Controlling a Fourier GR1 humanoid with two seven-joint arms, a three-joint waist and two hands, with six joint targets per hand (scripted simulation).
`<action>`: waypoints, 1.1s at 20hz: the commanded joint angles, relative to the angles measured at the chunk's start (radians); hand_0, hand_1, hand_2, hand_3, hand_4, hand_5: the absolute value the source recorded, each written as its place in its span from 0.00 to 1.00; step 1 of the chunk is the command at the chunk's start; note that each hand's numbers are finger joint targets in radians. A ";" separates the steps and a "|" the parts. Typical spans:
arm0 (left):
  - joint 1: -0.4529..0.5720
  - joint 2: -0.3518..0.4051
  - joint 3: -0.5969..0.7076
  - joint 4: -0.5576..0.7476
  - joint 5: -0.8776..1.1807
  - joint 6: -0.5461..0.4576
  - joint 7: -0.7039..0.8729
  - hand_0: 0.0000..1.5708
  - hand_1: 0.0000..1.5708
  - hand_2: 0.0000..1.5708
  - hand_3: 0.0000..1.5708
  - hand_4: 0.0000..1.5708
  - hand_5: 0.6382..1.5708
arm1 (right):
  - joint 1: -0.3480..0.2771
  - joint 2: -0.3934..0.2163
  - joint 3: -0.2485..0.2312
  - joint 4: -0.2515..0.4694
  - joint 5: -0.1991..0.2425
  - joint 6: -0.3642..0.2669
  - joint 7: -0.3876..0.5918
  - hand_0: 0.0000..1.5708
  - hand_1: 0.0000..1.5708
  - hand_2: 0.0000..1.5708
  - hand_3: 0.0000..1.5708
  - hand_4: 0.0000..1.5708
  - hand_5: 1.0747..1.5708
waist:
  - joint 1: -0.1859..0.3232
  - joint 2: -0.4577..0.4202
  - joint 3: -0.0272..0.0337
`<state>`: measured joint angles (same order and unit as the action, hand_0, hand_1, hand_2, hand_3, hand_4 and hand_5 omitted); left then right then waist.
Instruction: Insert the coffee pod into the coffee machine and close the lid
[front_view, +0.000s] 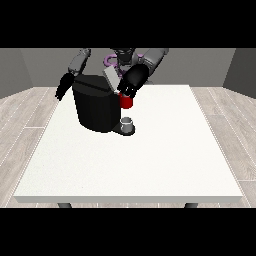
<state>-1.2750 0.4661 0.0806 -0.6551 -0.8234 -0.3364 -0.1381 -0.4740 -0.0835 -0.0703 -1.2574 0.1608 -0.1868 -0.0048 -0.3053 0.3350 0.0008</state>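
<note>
Coffee machine (95, 107), a black rounded box without writing I can read, stands on the white tabletop (150, 160). One robot hand (131, 85) blocks its raised grey lid (112, 77); fingers unclear. A grey thing (127, 121) sits below a red thing at the machine (126, 101). The other robot hand (63, 86) hangs relaxed.

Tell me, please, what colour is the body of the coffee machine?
Black; the coffee machine shows best in the front view, standing on the white table.
</note>
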 joint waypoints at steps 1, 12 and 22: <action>0.033 0.015 -0.033 -0.002 -0.043 0.042 -0.058 0.74 0.74 0.76 0.68 0.00 1.00 | 0.002 -0.014 -0.010 -0.010 -0.017 0.020 -0.006 0.00 0.00 0.00 0.00 0.00 1.00 | -0.001 0.013 -0.0006; -0.003 0.000 0.034 0.043 -0.003 0.060 -0.057 0.77 0.77 0.75 0.61 0.00 1.00 | 0.018 0.026 0.040 -0.039 0.009 0.007 0.036 0.00 0.00 0.00 0.00 0.05 1.00 | -0.030 -0.011 -0.0008; -0.021 0.026 0.012 0.013 -0.052 0.147 -0.122 0.78 0.78 0.75 0.56 0.00 1.00 | -0.053 -0.036 -0.012 -0.014 0.010 0.004 0.008 0.00 0.00 0.00 0.00 0.14 1.00 | -0.028 0.082 -0.0005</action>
<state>-1.3047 0.4999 0.1060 -0.6372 -0.8510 -0.2485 -0.2364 -0.5079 -0.0942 -0.0639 -1.2711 0.1805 -0.1970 0.0054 -0.3248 0.3941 0.0019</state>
